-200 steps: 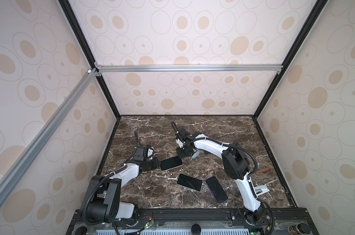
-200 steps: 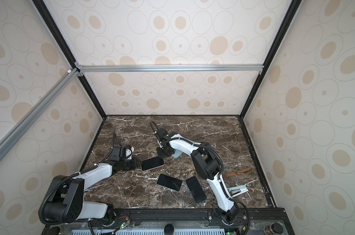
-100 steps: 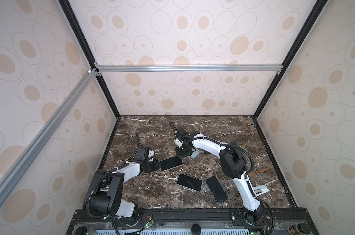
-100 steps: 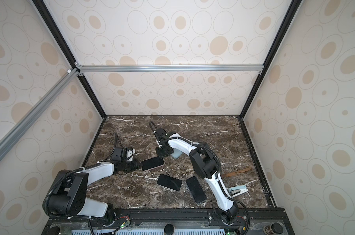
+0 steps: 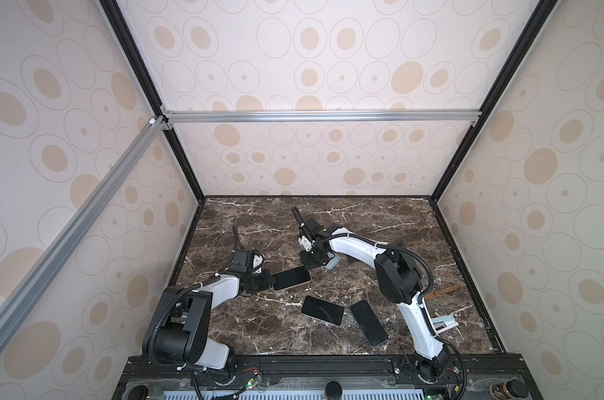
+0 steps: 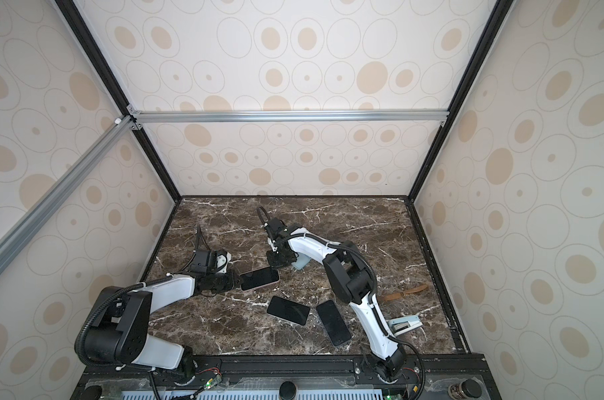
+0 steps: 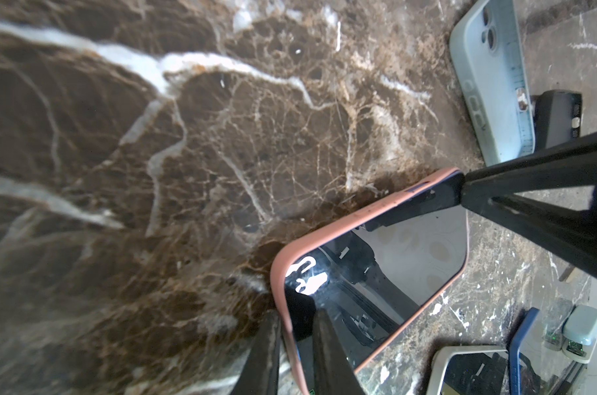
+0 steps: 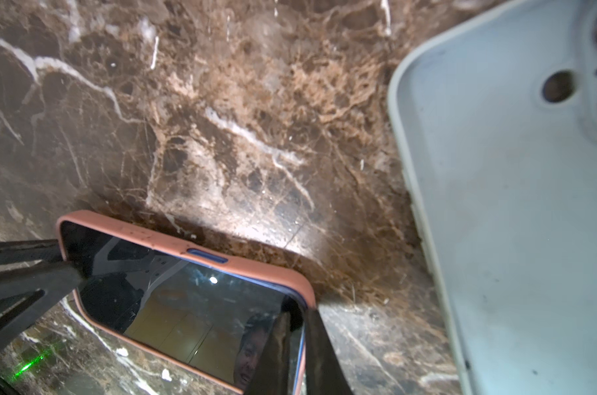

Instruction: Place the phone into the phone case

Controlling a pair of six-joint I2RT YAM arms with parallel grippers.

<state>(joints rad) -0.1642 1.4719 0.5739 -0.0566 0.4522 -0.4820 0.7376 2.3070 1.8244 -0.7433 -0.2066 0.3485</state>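
Marble tabletop (image 5: 380,221): the phone (image 5: 291,277) lies mid-table between both arms, inside the pink phone case (image 7: 280,273).
Progress: the phone looks mostly seated; pressing the corners home is probably what is left.
Left gripper (image 7: 295,328): fingers narrow, pinching the case rim at one end.
Right gripper (image 8: 297,325): fingers narrow, pinching the opposite end's corner.
Hard to tell: the fingers cover the gripped corners, so full seating is unclear; the pale blue case (image 8: 512,205) is cut off.

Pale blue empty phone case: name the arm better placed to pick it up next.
Right. The right gripper pinches a corner of the pink-cased dark phone close beside the pale blue empty phone case. The left gripper grips the phone's far end. Either must let go first.
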